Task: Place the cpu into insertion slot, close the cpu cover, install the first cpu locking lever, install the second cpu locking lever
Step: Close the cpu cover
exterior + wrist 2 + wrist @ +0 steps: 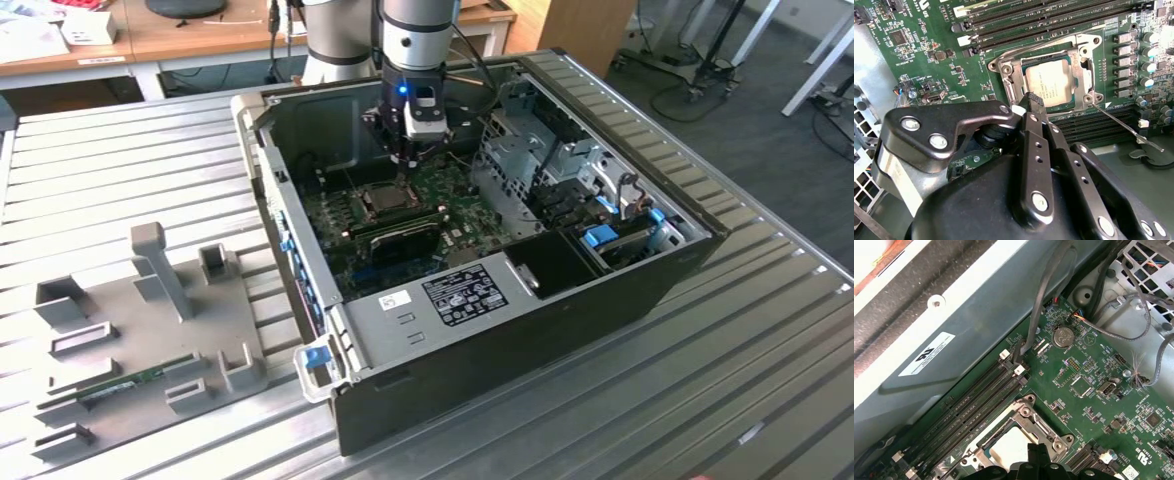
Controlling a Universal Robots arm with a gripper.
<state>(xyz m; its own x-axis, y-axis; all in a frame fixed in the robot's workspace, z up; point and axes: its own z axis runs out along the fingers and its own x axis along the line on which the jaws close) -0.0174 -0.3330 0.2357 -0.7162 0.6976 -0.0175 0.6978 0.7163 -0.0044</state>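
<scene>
Pale square cpu (1050,84) is lying flat, face up, under the silver cover (1085,70); the gripper (1035,99) is hanging clenched, empty.

The arm (407,30) is a round tube, shiny silver-grey, with a darker grey band lower down. Near its end a small blue light (400,90) glows, and a little white box (424,112) sits on its side. Under that is the gripper (407,158), black all over. In the second wrist view the gripper (1035,102) has a big shiny black body and flat black bars (1036,150) joined like hinges. Round silver screws (1039,201) sit at the joints. Small holes run in a row down one bar, and its tip has tiny ridges.
</scene>
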